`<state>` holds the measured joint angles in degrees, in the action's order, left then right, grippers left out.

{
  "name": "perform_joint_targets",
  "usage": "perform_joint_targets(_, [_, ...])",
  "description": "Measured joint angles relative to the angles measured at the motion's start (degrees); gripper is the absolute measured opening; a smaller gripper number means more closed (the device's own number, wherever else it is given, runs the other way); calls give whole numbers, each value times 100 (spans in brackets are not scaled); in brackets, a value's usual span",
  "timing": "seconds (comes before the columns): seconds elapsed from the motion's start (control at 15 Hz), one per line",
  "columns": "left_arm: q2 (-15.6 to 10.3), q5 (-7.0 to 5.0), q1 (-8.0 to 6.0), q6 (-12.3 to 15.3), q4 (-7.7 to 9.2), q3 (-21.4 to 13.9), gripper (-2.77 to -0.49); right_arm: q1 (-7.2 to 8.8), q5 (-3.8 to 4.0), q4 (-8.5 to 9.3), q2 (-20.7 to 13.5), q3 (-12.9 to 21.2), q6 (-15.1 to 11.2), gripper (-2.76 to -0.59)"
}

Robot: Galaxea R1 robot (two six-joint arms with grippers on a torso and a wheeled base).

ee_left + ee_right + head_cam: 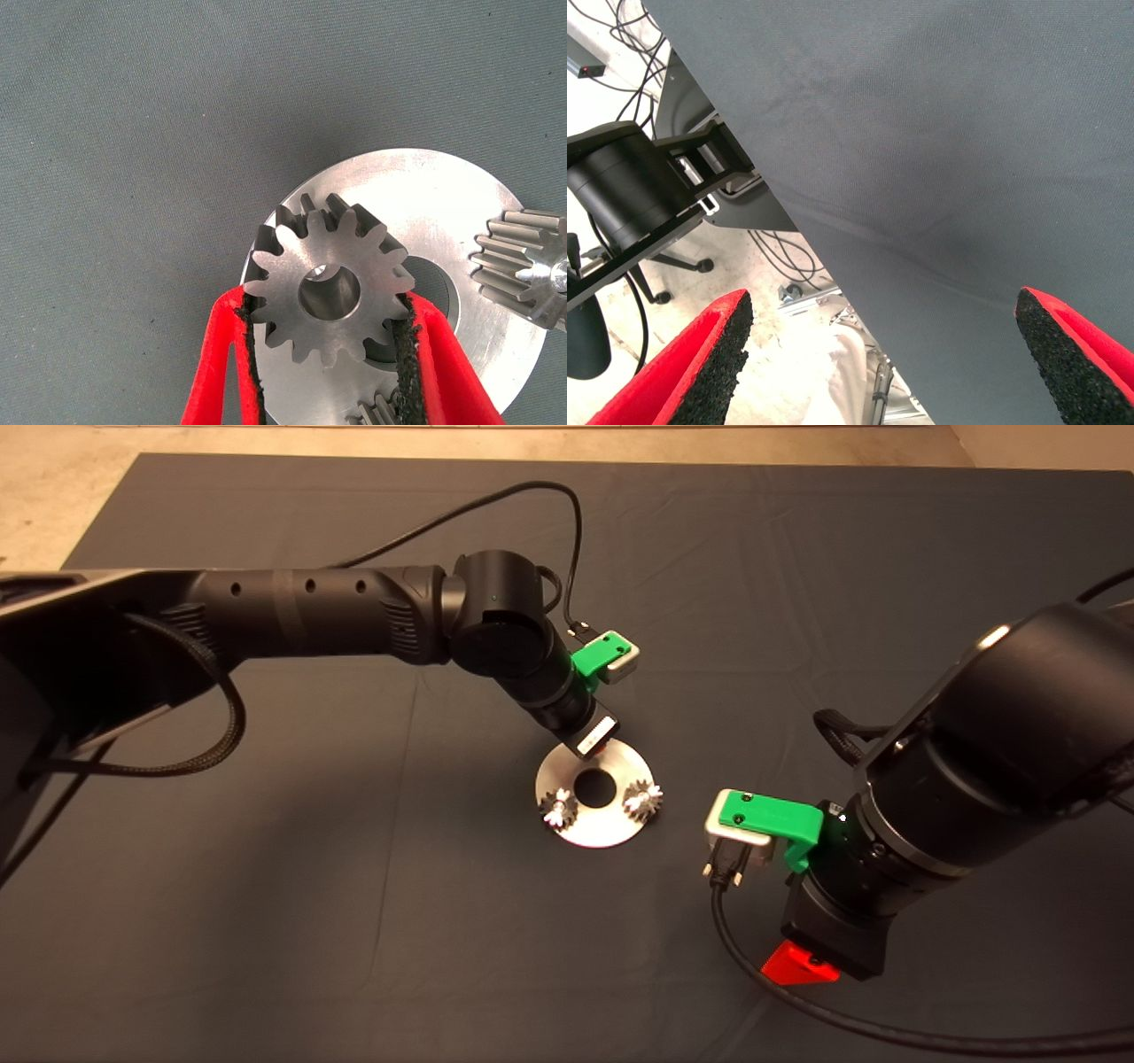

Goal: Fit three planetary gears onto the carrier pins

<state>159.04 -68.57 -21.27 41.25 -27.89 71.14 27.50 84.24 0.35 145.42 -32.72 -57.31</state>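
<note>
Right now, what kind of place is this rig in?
Probably a robotics lab or test bench: a dark mat laid as a work surface, loose cables on a bare floor beyond its edge, and a metal gear set, carrier disc, as the workpiece.

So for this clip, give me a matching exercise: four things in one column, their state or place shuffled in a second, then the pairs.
Things:
1. left gripper
2. right gripper
3. two gears
4. disc

States:
A. open over the mat's edge
B. lying flat on the mat
C. seated on the disc
D. shut on a third gear, above the disc

Pairs: 1-D, 2-A, 3-C, 4-B
</note>
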Motion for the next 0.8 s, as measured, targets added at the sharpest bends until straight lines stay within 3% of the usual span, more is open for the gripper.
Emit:
perform_joint_targets(0.4, [144,8,13,0,-22,0,-267,0,0,0,15,-2,1,-115])
perform_joint_targets(0.8, [129,66,17,-11,-16,0,-267,2,-1,0,17,-2,1,-115])
